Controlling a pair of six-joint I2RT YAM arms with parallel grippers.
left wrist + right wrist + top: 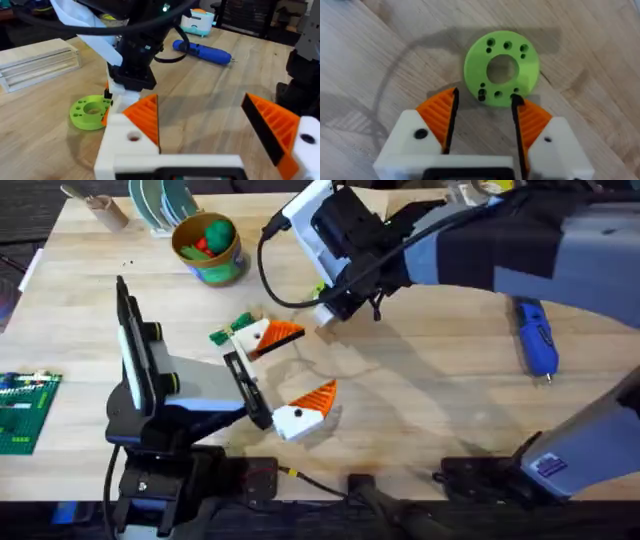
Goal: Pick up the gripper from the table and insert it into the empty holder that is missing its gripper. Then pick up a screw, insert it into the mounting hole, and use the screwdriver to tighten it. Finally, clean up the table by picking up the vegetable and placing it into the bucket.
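1. Looking down from overhead, the right arm reaches across the table (420,395) toward its far left part, its right pincer (325,315) lowered close to the wood. The left pincer (290,375) lies low and stretched toward the middle, jaws spread wide, both white blocks carrying orange pads. One pad (283,333) sits beside the vegetable (228,332), which lies on the wood next to the far jaw. The bucket (210,248) stands at the far left with toy food inside, well apart from the vegetable. The screwdriver (535,335) lies alone on the right side, untouched. The left arm probably rests this way to present its jaws for the right arm's work.

2. From the left wrist, its own jaws stand wide apart with nothing between them. The empty holder (131,139) already has its orange wedge, the gripper (145,117), seated against it, and a dark mounting hole (133,137) faces up; whether a screw sits in it cannot be told. Just past it the right pincer hangs over a lime-green ring (90,111). The screwdriver lies farther off.

3. From the right wrist, the orange pads stand parted with nothing between them, their tips at the near rim of the ring, which lies flat on the wood. The pose suggests reaching for a screw there, though none can be made out.
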